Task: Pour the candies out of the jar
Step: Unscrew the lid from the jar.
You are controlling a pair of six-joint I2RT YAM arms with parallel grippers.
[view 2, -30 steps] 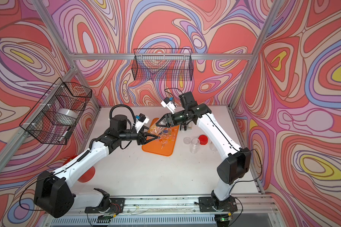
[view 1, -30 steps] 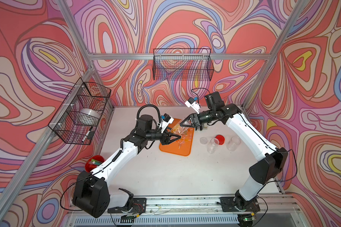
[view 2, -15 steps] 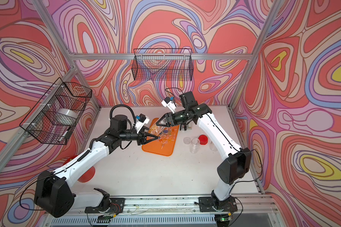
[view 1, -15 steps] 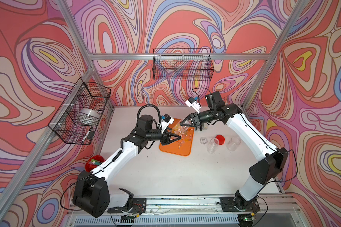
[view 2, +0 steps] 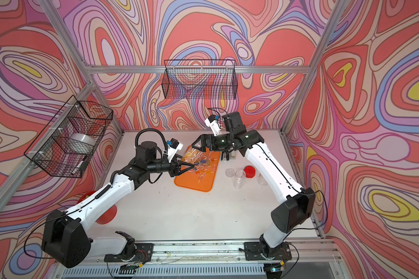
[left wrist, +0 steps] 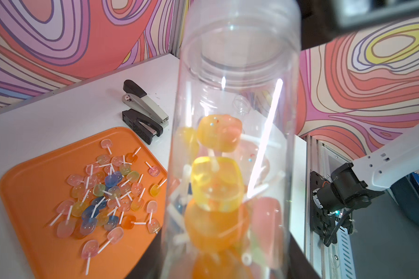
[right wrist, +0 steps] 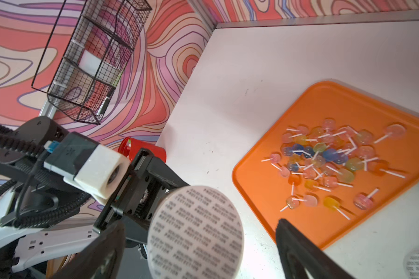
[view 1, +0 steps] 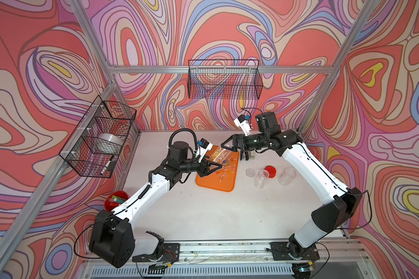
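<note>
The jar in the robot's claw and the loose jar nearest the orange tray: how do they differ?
The held jar has candies inside; the loose jar looks empty. The held jar hangs tilted above the orange tray in the left gripper; the loose jar rests on the white table, ungripped. Both are clear plastic.

**Tray at mid-table, jar above it**

The tray (view 1: 214,186) sits toward the back of the table (view 1: 203,215), with candies (view 1: 228,166) scattered over its middle. A jar (view 1: 217,154) hangs tilted over its far left corner, more candies inside. Right of the tray, at the back, lies a stapler (view 1: 248,156). Nearer are a seal (view 1: 250,172) and two empty jars (view 1: 260,179) with a lid (view 1: 270,171) between them. A bowl (view 1: 114,199) sits at the table's left edge.
</note>
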